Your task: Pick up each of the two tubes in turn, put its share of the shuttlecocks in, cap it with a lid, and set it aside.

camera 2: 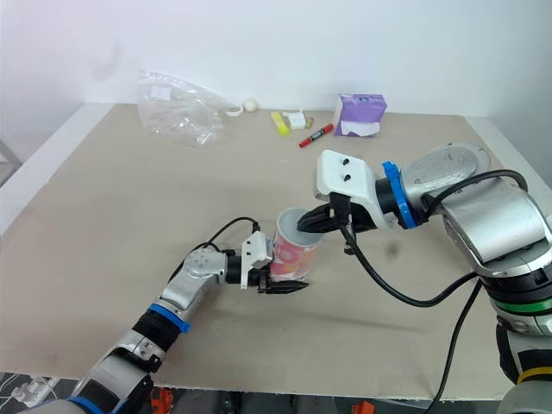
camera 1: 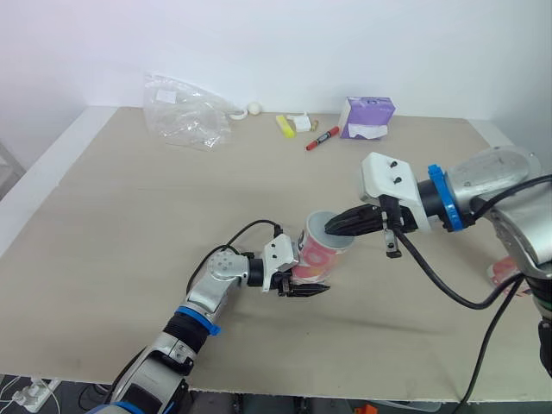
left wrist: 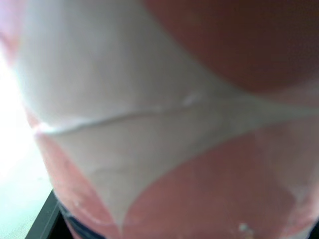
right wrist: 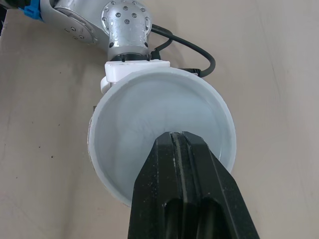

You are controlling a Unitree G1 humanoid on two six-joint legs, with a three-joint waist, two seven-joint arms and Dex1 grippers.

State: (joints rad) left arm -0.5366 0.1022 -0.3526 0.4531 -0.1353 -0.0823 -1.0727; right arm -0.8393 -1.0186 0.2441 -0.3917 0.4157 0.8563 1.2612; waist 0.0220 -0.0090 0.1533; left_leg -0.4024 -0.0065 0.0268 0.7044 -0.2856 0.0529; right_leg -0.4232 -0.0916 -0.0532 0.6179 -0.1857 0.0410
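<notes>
left gripper (camera 1: 304, 285) was clamped on the tube (camera 1: 321, 254), open mouth tilted toward the right gripper (camera 1: 329, 228). that one was pinched closed, tips just inside, roughly along the tube's long axis.

One of two tubes is seen above the front middle of the tabletop (camera 1: 103, 224) — short and wide, its outer wall covered in pink and red patches divided by white bands. It is gripped low on its side by the left hand (camera 1: 299, 280) and is tilted, so that its open mouth is turned upward and toward the robot's right. The rim is round and pale, and the inner wall is whitish; the inside looks empty. The right hand (right wrist: 175, 137) – fingers pressed together – is held at the mouth, just over the near rim
</notes>
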